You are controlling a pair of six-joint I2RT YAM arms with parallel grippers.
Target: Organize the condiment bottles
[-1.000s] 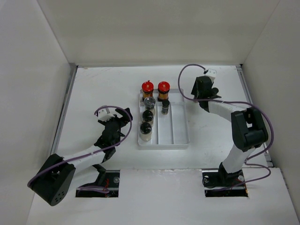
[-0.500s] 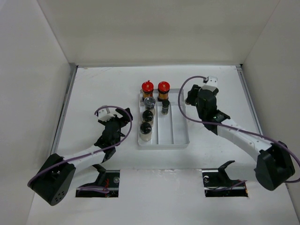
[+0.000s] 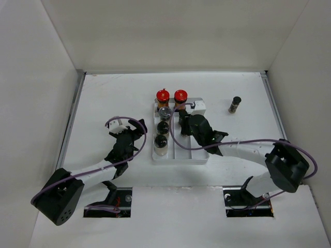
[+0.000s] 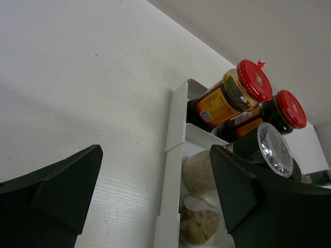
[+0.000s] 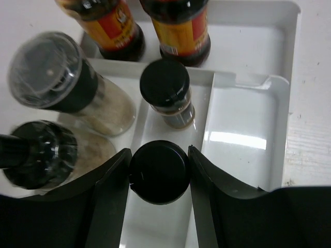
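Observation:
My right gripper (image 5: pixel 158 173) is shut on the black cap of a slim dark bottle (image 5: pixel 158 178), held upright over the middle lane of the white tray (image 5: pixel 248 139). A second slim dark bottle (image 5: pixel 166 93) stands just beyond it in that lane. A third (image 3: pixel 235 104) stands on the table at the far right. Two red-capped amber bottles (image 3: pixel 163 97) (image 3: pixel 180 96) stand at the tray's far end. Three pale bottles (image 3: pixel 165 112) (image 3: pixel 163 126) (image 3: pixel 161 142) fill the left lane. My left gripper (image 3: pixel 128 136) is open and empty, left of the tray.
The tray's right lane (image 3: pixel 199 139) holds nothing. The left wrist view shows the tray's left wall (image 4: pixel 173 155) between my open fingers, with the red-capped bottles (image 4: pixel 243 88) beyond. White walls close in the table on three sides.
My right arm has swung from the far right of the table leftward to over the tray, carrying a slim dark bottle. One slim bottle now shows standing where it was. The left arm is still.

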